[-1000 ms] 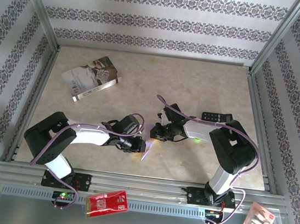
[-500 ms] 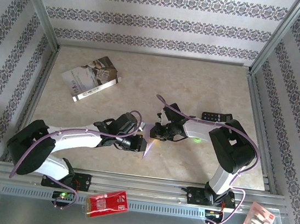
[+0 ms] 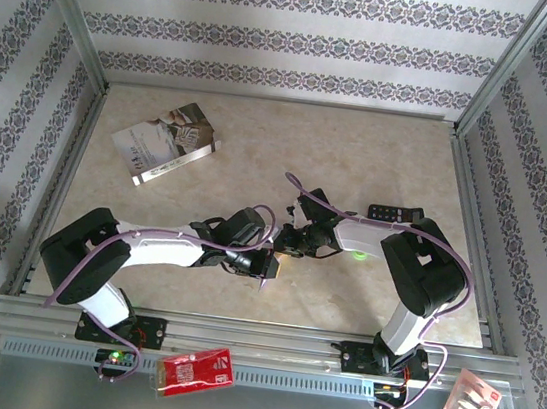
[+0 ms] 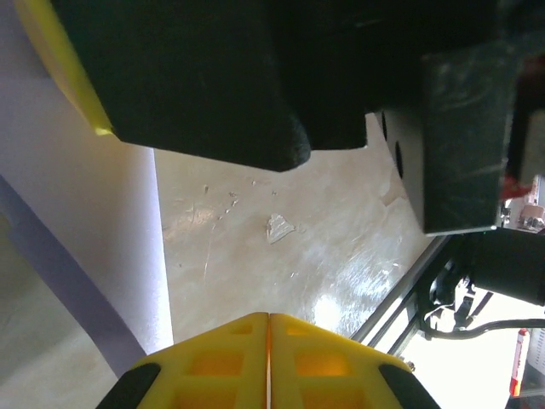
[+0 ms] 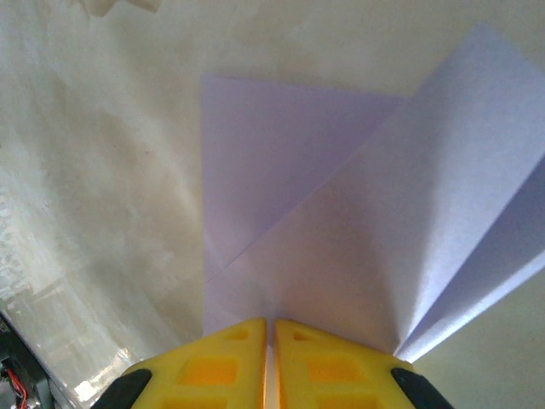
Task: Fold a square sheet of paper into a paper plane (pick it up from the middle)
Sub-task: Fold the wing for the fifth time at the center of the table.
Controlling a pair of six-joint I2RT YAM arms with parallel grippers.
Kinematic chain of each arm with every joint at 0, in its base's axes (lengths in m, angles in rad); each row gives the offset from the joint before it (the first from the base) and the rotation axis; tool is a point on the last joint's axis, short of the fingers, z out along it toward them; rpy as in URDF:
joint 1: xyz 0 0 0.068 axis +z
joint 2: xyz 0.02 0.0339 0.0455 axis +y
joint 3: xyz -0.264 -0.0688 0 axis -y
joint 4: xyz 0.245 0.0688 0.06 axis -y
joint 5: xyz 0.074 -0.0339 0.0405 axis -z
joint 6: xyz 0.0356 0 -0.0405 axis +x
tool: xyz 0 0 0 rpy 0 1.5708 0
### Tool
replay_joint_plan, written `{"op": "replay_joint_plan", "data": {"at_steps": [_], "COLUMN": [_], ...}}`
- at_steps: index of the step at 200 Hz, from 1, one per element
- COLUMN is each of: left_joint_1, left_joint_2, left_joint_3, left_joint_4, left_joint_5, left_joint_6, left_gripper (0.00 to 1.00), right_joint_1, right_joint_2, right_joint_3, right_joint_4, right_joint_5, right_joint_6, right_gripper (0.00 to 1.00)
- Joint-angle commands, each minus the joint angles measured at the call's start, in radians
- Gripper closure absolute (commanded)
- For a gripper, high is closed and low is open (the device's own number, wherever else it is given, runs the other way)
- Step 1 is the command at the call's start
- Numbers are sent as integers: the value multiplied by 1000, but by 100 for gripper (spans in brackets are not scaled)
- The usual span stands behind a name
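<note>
No print on the booklet (image 3: 166, 142) or red packet (image 3: 196, 370) is readable.

Printed booklet (image 3: 166, 142) at far left of beige surface (image 3: 361, 156), black calculator (image 3: 394, 214) mid-right. Red packet (image 3: 195, 370) & pale card w/ red patch (image 3: 470, 407) sit off it, on near metal ledge.

Top external: mounted high behind both arm bases, tilted down and forward; takes in the whole beige marbled desk (image 3: 380, 158) from afar.
Left wrist: very near the desk surface, left arm's yellow jaws at the bottom edge, facing towards the desk's railed edge.
Right wrist: close, looking past right arm's yellow jaws onto the creased pale lilac sheet of paper (image 5: 341, 213).
Shared by all three: the desk's middle and that sheet.
</note>
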Motion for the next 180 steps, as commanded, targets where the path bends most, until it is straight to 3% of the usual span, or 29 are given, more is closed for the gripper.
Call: {"op": "replay_joint_plan", "data": {"at_steps": [1, 180], "left_joint_1": [14, 31], "left_joint_2": [19, 74], "left_joint_3": [-2, -49], "left_joint_4": [26, 55], "left_joint_5": [-18, 4], "left_joint_6": [27, 23], "left_gripper": [93, 94], "right_joint_1": [1, 4], "right_joint_2": [26, 30], "right_joint_3": [6, 9], "right_joint_4": [-19, -21], "right_joint_5": [19, 19], "right_joint_6": [-19, -16], "right_gripper": [87, 87]}}
